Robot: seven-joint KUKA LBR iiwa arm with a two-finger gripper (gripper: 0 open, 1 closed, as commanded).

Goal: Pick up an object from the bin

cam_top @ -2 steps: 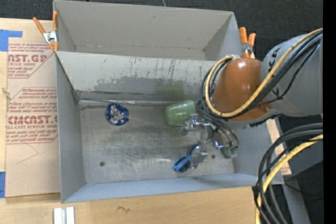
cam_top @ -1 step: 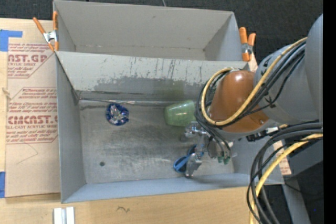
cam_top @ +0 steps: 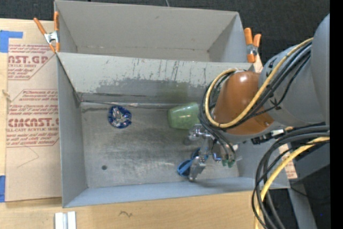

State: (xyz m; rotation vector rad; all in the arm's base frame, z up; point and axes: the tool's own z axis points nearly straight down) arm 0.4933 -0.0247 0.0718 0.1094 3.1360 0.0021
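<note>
Dark flooring and a wooden tabletop are being seen around a grey metal bin, which is being viewed from above. The gripper is being held low over the bin floor near the front right corner. A small blue object is lying at its tip, touching or just beside it; which of the two cannot be told. Whether the gripper is being held open or closed cannot be told either, so no grasp is being claimed. A pale green rounded object is lying just behind the wrist, and a crumpled blue-and-white item well apart to the left. The approach is being judged as nearly done, with closing, lifting and clearing the rim being left to do.
</note>
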